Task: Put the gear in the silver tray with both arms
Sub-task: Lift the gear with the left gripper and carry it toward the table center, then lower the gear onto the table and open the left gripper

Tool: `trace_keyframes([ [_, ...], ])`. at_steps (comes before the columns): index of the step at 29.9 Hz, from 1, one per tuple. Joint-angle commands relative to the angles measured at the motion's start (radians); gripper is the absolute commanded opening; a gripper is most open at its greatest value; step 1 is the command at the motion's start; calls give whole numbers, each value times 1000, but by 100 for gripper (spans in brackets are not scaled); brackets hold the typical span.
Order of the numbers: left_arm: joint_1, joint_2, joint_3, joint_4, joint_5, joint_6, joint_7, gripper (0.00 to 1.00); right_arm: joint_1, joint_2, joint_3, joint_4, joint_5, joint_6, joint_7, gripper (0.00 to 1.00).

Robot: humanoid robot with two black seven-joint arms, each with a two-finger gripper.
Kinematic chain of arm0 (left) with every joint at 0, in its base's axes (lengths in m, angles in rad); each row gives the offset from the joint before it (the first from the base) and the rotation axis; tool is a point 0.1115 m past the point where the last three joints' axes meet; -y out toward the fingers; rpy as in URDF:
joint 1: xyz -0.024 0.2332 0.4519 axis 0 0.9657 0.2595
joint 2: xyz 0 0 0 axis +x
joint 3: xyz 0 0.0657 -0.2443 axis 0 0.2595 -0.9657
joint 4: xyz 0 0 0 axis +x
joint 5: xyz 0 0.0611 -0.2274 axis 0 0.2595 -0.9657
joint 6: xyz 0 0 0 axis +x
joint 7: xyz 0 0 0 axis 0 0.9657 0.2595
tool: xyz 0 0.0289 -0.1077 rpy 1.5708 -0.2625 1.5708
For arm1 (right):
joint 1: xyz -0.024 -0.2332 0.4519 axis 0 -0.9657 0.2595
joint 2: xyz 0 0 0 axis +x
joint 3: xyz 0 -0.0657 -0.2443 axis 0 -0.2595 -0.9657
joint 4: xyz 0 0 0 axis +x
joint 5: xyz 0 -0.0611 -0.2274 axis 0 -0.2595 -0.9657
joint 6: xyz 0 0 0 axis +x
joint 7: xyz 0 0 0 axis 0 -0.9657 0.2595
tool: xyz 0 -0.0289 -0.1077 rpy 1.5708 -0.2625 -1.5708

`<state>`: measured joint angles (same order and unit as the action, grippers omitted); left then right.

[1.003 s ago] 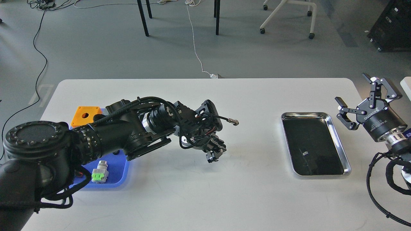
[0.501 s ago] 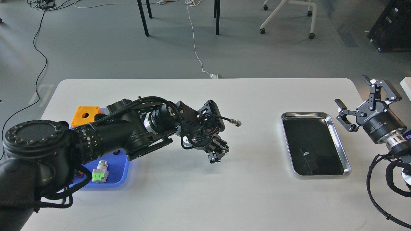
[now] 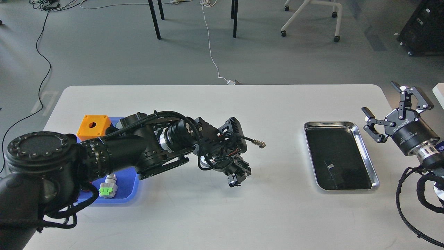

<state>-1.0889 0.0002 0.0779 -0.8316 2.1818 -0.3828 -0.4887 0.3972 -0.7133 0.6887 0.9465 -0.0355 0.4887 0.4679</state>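
The silver tray [image 3: 366, 151] lies on the right of the white table, its dark bottom bare. My left gripper [image 3: 238, 176] hangs fingers-down over the table's middle, well left of the tray. It is dark and seen small, so I cannot tell its fingers apart or whether it holds anything. No gear can be made out anywhere. My right gripper [image 3: 381, 100] is open and empty. It hovers just past the tray's right rim, at its far end.
A blue plastic tray [image 3: 125, 180] at the left holds a green-and-grey connector [image 3: 108, 188], with an orange box [image 3: 93, 125] at its far end. A cable plug [image 3: 258, 143] sticks out from my left wrist. Chair and table legs stand on the floor beyond.
My left gripper has moved a little right and toward the table's near edge. My right gripper shifted slightly, then held still.
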Motion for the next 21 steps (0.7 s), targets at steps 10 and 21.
trace_keyframes([
  [10, -8, 0, -3, -1, 0, 4, 0, 80, 0, 0, 0, 0, 0, 0, 0, 100],
  [21, -86, 0, -104, -98, -182, -4, 0, 96, 0, -3, 0, 1, -1, 0, 0, 100],
])
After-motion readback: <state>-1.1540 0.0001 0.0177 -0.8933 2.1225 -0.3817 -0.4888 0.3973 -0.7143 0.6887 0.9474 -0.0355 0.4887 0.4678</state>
